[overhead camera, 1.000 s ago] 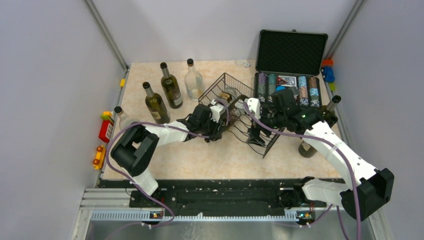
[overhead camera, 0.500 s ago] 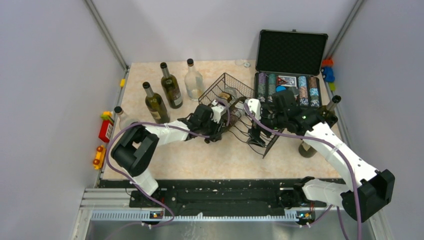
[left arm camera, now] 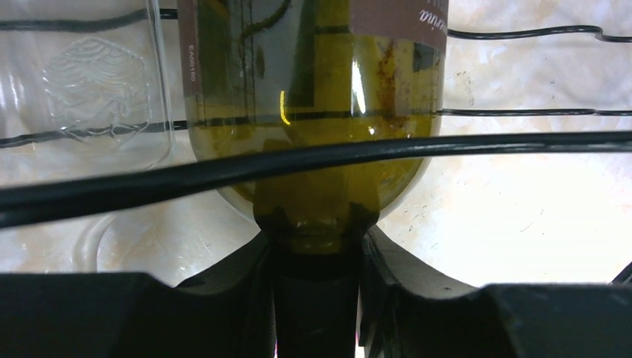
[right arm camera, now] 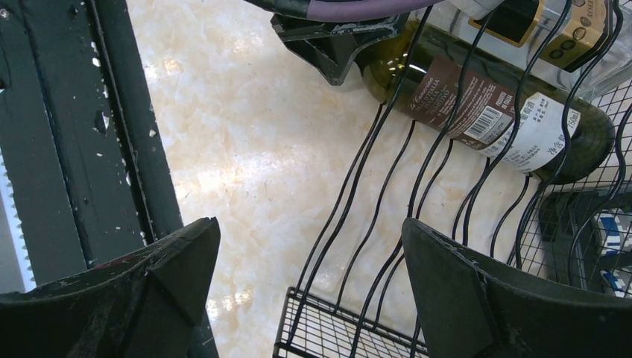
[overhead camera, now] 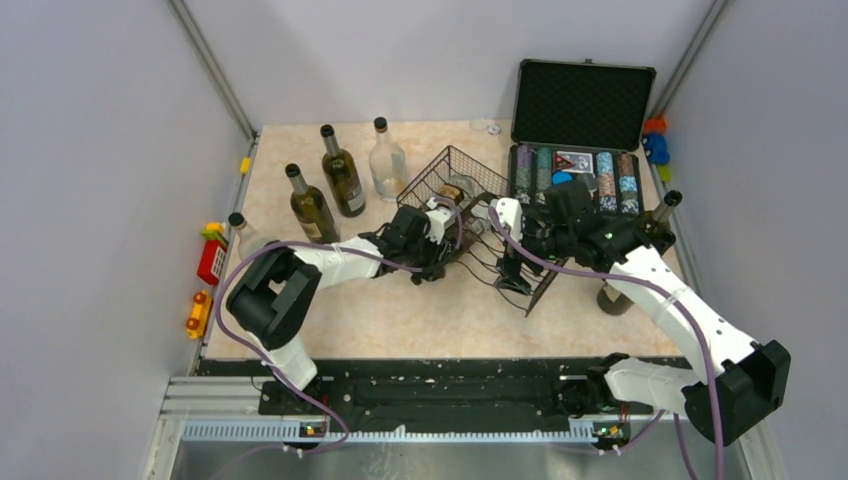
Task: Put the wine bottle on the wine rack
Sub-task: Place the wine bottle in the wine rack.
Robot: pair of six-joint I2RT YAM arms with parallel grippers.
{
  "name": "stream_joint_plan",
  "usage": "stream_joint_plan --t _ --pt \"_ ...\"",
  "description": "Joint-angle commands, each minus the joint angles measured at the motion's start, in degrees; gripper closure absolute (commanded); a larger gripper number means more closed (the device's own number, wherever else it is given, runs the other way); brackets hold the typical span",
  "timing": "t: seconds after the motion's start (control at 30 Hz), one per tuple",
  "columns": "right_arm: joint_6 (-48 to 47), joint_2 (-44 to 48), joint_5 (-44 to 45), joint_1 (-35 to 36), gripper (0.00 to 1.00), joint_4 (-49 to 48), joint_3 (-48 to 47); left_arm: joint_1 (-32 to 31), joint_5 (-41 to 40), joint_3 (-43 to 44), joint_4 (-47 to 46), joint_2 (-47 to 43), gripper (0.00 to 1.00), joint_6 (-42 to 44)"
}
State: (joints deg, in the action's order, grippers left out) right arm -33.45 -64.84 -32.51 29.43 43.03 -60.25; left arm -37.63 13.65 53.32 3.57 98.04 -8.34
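The green wine bottle (left arm camera: 313,89) with a brown label lies on its side in the black wire wine rack (overhead camera: 455,165). My left gripper (left arm camera: 317,239) is opening around its neck at the rack's near-left side (overhead camera: 432,248). A clear bottle (left arm camera: 89,82) lies in the rack beside it. In the right wrist view the bottle (right arm camera: 477,112) rests across the wavy wires (right arm camera: 373,224). My right gripper (right arm camera: 309,246) is open and empty, hovering over the rack's near end (overhead camera: 508,268).
Two green bottles (overhead camera: 311,210) (overhead camera: 342,175) and a clear one (overhead camera: 387,160) stand at the back left. Another bottle (overhead camera: 652,222) stands behind my right arm. An open black case (overhead camera: 580,100) with poker chips sits at the back right. Toys (overhead camera: 212,260) lie off the left edge.
My left gripper has opened slightly with the bottle neck in it. The right arm has hardly moved.
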Motion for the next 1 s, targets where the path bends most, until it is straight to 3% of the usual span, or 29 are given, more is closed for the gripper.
stream_joint_plan --t 0.0,0.1,0.27,0.77,0.97 --pt "-0.8 1.7 -0.3 -0.4 0.05 -0.3 -0.4 -0.2 0.3 3.3 -4.9 -0.8 0.54 2.0" --pt "-0.9 1.8 -0.1 -0.4 0.05 -0.3 -0.2 -0.2 0.4 3.0 -4.0 -1.5 0.3 3.5" --pt "-1.1 2.4 0.1 -0.4 0.05 -0.2 0.1 -0.2 -0.2 2.4 -1.7 -4.3 0.16 6.1" --pt "-0.8 3.8 0.3 -0.4 0.05 -1.3 1.3 -0.2 1.9 3.1 14.1 -15.0 0.08 14.0" --pt "1.5 4.4 -1.6 -1.7 0.05 -1.5 0.0 -0.2 0.1 8.4 24.8 -18.0 0.07 19.6"
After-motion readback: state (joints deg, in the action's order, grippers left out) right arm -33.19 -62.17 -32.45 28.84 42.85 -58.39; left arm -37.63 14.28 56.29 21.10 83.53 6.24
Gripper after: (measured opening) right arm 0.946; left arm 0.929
